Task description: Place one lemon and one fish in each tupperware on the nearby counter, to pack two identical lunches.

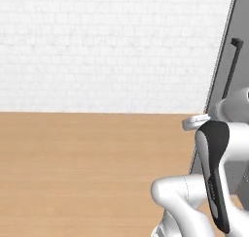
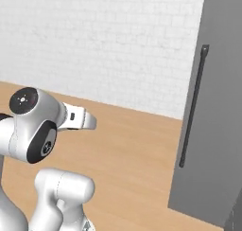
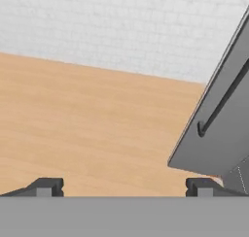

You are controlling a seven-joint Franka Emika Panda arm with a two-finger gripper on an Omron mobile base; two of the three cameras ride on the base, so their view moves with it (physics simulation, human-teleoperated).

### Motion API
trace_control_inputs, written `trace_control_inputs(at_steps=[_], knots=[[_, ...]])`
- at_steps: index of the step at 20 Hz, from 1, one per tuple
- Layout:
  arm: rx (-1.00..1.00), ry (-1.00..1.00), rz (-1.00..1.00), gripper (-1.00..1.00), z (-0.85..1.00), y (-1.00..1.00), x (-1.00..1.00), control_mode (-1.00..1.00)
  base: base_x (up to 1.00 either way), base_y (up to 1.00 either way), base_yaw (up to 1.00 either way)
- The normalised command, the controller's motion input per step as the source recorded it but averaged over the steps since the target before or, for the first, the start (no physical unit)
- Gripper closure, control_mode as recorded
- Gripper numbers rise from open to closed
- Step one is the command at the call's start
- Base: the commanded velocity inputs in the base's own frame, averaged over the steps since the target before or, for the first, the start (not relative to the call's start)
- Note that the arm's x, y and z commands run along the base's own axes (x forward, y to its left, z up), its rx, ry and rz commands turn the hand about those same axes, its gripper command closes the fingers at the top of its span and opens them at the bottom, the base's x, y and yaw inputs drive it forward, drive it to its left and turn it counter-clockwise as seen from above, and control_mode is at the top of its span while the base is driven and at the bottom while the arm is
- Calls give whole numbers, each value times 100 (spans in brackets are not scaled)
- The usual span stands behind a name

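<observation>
While the gripper hangs with fingers spread wide and empty, the bare floor lies ahead, beside a grey door

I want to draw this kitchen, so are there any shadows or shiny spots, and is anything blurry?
Left base view: flat, even light on the wooden floor, no shadows or glare; arm edges look slightly soft. Right base view: the grey door is evenly matte, its dark handle casts no clear shadow. Hand view: the open gripper fingertips look a bit fuzzy; the white brick wall looks pale and faint.
</observation>
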Motion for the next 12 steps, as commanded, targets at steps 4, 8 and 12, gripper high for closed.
trace_control_inputs(at_steps=[4,8,12], knots=[[0,0,0,-100,0,0,0,100,100,42,18],[0,0,0,-100,0,0,0,100,100,98,1],[0,0,0,-100,0,0,0,100,100,90,-13]])
